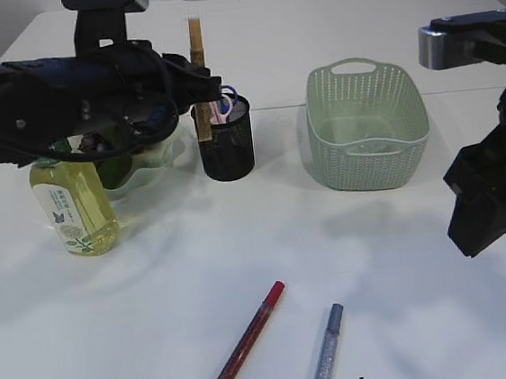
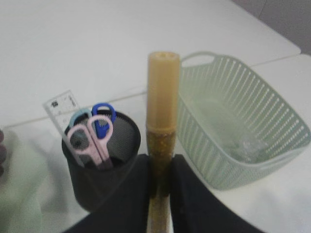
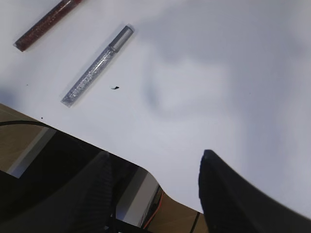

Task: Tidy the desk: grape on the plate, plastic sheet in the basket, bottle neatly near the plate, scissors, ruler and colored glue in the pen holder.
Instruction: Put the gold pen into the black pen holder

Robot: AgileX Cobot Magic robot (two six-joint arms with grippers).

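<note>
My left gripper (image 1: pixel 194 80) is shut on a gold glitter glue pen (image 1: pixel 195 40), held upright just left of the black mesh pen holder (image 1: pixel 227 147). In the left wrist view the gold pen (image 2: pixel 163 107) stands between the closed jaws (image 2: pixel 160 179), beside the holder (image 2: pixel 104 170), which holds pink and blue scissors (image 2: pixel 95 133) and a clear ruler (image 2: pixel 60 104). A clear plastic sheet (image 2: pixel 249 145) lies in the green basket (image 2: pixel 272 111). The yellow bottle (image 1: pixel 73 204) stands against the pale green plate (image 1: pixel 156 168); a green grape (image 1: pixel 115 170) shows there, mostly hidden by my arm. My right gripper (image 3: pixel 155 179) hangs open and empty.
A red glue pen (image 1: pixel 250 335) and a silver one (image 1: pixel 327 352) lie on the white table near the front edge, also seen as red pen (image 3: pixel 46 24) and silver pen (image 3: pixel 97 65). The basket (image 1: pixel 369 127) stands right of the holder.
</note>
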